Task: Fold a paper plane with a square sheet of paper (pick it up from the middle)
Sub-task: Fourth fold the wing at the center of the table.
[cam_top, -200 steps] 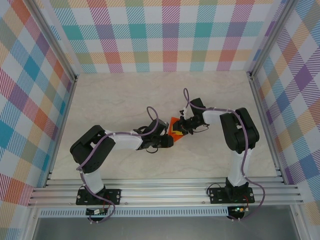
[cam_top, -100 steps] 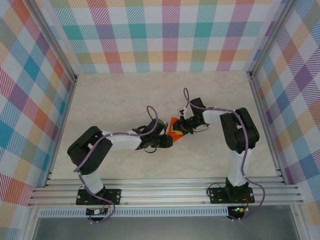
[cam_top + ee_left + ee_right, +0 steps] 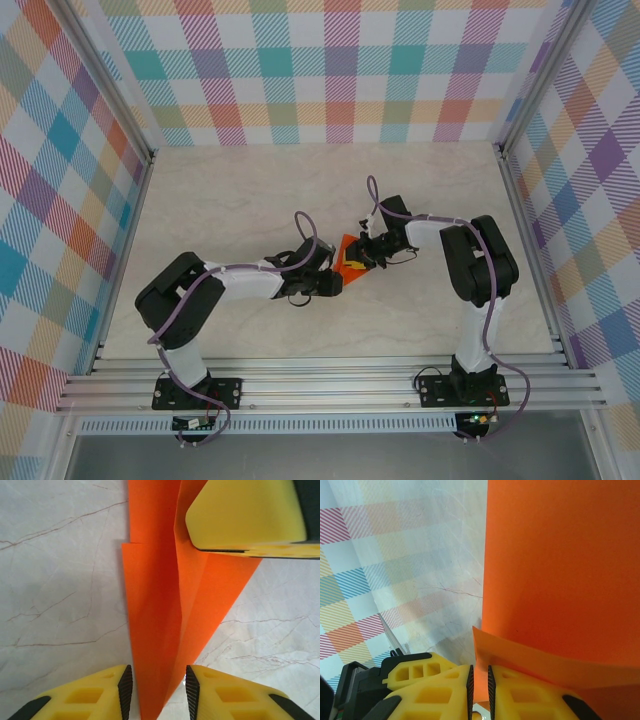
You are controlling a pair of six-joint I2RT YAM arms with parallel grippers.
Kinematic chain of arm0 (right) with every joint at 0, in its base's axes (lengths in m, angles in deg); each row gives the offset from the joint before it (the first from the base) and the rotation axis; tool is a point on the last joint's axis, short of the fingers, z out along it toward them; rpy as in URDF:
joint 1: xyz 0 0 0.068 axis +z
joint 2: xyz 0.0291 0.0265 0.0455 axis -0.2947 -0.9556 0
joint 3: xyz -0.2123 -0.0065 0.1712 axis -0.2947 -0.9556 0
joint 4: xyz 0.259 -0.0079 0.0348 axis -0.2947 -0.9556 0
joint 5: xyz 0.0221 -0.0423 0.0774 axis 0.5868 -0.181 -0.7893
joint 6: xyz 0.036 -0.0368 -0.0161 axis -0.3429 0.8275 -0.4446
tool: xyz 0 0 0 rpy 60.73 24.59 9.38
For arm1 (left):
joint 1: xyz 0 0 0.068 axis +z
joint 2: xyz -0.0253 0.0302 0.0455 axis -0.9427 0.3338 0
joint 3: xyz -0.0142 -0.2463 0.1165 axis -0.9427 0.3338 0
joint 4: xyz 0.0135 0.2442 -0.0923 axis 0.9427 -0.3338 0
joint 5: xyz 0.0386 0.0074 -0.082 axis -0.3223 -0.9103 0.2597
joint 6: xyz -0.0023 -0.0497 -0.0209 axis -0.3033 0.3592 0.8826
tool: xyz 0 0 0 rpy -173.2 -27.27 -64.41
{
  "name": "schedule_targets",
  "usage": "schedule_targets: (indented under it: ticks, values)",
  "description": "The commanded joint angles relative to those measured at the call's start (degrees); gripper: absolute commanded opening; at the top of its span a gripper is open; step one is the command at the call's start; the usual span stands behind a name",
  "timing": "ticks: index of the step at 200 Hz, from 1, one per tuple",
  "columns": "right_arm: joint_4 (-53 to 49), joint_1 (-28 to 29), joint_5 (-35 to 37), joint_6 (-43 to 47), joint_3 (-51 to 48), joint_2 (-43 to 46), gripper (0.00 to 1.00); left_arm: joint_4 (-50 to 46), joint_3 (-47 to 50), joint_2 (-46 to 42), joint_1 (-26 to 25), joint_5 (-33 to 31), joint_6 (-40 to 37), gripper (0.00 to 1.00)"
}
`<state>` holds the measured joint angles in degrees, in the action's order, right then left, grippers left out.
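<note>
While pinched as now, paper sheet (image 3: 349, 257): seen mid-table btwn both grippers; already creased into a narrow dart-like shape w/ a centre ridge, one flap raised.
Weight/stiffness: judged v. light, thin and limp across flat parts, stiffer along creases. Easily torn or crumpled if pulled from both ends at once.
Surface: prob. smooth; slip is to be expected under hard pads unless it is pinched square.
Left gripper (image 3: 159, 692): placed at the sheet's 7 o'clock in the top view. Fingers (image 3: 125, 689) are set apart; the pointed end is straddled, not squeezed.
Right gripper (image 3: 480, 680): placed at the sheet's 2 o'clock. Fingers are almost together, clamped on a raised flap edge.
Where to hold: best taken on a folded edge or along the centre crease, where layers are doubled. Single-layer corners are to be avoided.
Edges: in the left wrist view the long crease is seen running 12 to 6. A small step in the outline is noted at approx. 10 o'clock, and the flap's free edge slants toward 7.
Table (image 3: 250, 190): pale, marble-look, flat; the sheet could be slid on it.
Open room: most is found toward 12 and 6 o'clock of the sheet, less at 9, where arm links lie. Checked walls (image 3: 340, 70) are well apart from it.
</note>
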<state>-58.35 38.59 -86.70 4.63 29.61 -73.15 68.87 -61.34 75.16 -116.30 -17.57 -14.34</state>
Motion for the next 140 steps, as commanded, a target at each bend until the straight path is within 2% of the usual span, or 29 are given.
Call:
schedule_targets:
  ticks: [1,60,140]
  values:
    - [-0.98,0.26,-0.31,1.36,1.27,-0.24,0.18,-0.95,-1.59,1.55,0.52,0.03,-1.2,0.34]
    - [-1.12,0.27,-0.35,1.42,1.36,-0.07,0.18,-0.45,-1.95,2.1,0.52,0.4,-1.01,0.21]
    - [-0.42,0.39,-2.44,1.2,1.54,0.29,0.19,0.16,-1.08,3.12,0.58,0.5,0.85,0.13]
